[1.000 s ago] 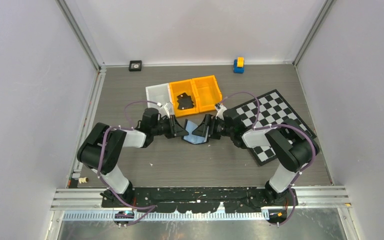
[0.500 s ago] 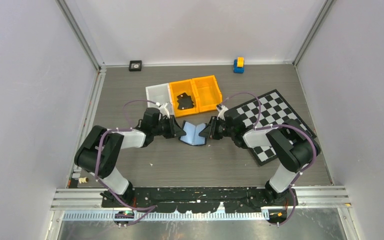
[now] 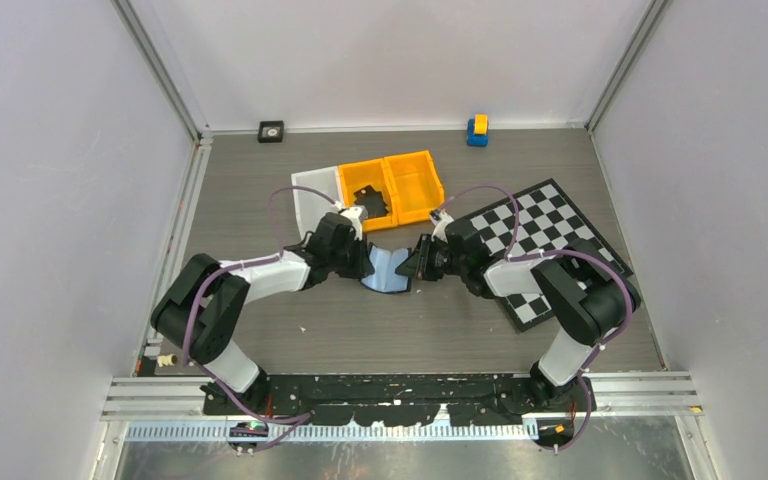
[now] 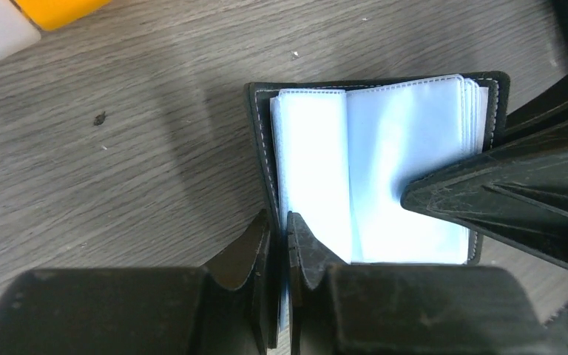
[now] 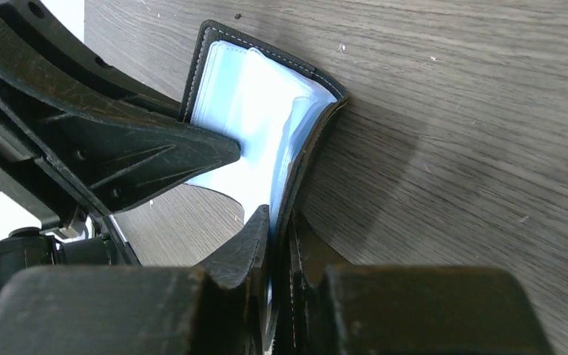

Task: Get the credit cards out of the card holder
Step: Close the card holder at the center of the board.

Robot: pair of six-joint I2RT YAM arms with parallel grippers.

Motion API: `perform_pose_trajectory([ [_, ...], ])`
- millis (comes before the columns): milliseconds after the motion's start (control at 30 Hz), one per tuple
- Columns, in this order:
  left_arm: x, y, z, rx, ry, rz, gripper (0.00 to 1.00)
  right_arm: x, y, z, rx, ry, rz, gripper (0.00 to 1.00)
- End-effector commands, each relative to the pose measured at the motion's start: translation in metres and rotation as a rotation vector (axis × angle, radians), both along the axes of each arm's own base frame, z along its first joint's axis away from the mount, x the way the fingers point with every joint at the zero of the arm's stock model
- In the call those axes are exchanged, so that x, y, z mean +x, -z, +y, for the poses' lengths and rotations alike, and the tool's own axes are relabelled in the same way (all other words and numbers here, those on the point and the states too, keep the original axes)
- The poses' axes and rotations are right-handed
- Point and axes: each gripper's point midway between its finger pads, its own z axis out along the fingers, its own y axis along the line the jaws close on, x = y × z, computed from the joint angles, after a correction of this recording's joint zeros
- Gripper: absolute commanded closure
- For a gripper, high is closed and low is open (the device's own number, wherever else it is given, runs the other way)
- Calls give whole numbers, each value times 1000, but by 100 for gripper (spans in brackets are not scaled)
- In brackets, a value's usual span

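The card holder (image 3: 388,271) lies open on the table between my two arms, black outside with pale blue inner panels (image 4: 384,170). My left gripper (image 4: 279,220) is shut on its left cover edge. My right gripper (image 5: 279,220) is shut on the right cover, which bends upward (image 5: 259,111). In the top view the left gripper (image 3: 367,263) and right gripper (image 3: 413,268) face each other across the holder. A heap of black flat credit cards (image 3: 370,204) lies in the left orange bin, partly behind my left arm. The holder's pockets show only pale blue.
Two orange bins (image 3: 415,186) and a white tray (image 3: 312,190) stand just behind the holder. A chessboard mat (image 3: 550,235) lies to the right under my right arm. A black square block (image 3: 271,131) and a blue-yellow toy (image 3: 477,130) sit by the back wall.
My right gripper closed onto the holder's right cover. My left gripper turned and its jaws tightened on the left cover. The holder shifted slightly and its covers now bend up more.
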Motion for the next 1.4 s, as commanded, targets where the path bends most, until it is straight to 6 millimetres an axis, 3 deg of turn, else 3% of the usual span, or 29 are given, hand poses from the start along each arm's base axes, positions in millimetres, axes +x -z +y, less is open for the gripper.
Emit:
perform_pose_trajectory([
  [0,6,1,17,234,-45,-59,90,6,-26,12,38,-28,-77,86],
  [233,5,16,22,448,-50,-49,95,6,-25,12,37,-28,-75,86],
  [400,-1,9,8,356,-10,-69,94,7,-22,9,23,-9,-72,83],
  [567,-14,-13,-17,174,78,-100,81,8,-28,8,15,-5,-78,74],
  [700,-17,-18,-19,146,90,-100,74,5,-34,-4,-51,3,-96,73],
  [800,-17,-16,-21,124,101,-89,66,1,-34,-25,-176,26,-91,73],
  [900,-17,-24,-21,44,107,-91,54,-6,-34,-58,-338,82,-72,73],
  [1000,-18,-37,-15,-48,91,-115,45,0,-42,-84,-450,187,-82,75],
  [1133,-18,-54,2,-99,44,-164,34,8,-49,-103,-604,268,-83,77],
  [1300,-14,-64,19,-135,-17,-194,30,9,-44,-99,-755,252,-73,75],
  [1367,-13,-66,23,-157,-29,-198,30,11,-41,-92,-808,238,-71,65],
])
